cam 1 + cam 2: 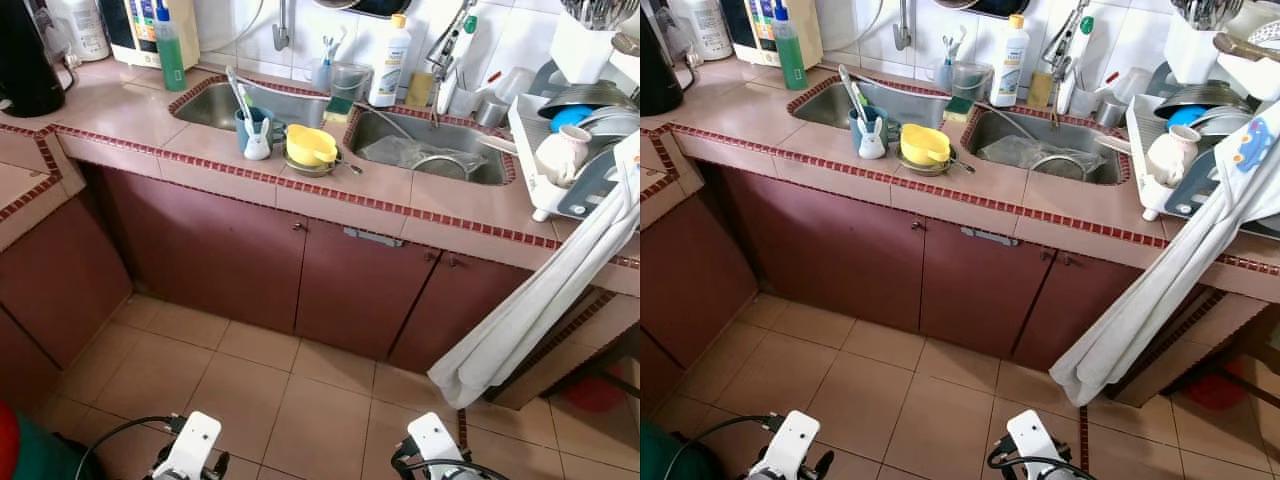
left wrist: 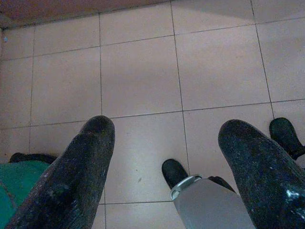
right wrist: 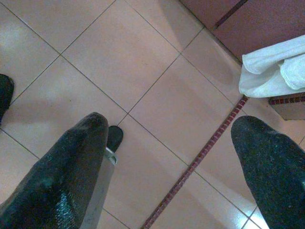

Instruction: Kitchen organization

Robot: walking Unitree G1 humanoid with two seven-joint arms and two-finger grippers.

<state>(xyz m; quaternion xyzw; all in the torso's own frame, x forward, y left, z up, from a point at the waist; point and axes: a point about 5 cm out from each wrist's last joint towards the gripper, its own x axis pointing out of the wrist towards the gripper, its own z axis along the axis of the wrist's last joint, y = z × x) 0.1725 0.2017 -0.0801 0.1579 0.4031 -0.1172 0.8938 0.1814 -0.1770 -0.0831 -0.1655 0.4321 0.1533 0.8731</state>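
Note:
A pink tiled counter (image 1: pixel 130 120) with two steel sinks runs across the view ahead. Between the sinks sits a yellow bowl (image 1: pixel 310 146) on a small pan, next to a blue cup (image 1: pixel 250 128) holding utensils. The right sink (image 1: pixel 425 150) holds a plastic bag and a metal ring. Both arms hang low over the floor tiles. My left gripper (image 2: pixel 167 129) is open with nothing between its fingers. My right gripper (image 3: pixel 171 121) is also open and holds nothing.
A green bottle (image 1: pixel 170 50) and a black kettle (image 1: pixel 25 60) stand at the back left. A white bottle (image 1: pixel 390 65) stands behind the sinks. A dish rack (image 1: pixel 560 185) with a white mug (image 1: pixel 562 155) sits at the right. A white towel (image 1: pixel 540 300) hangs off the counter.

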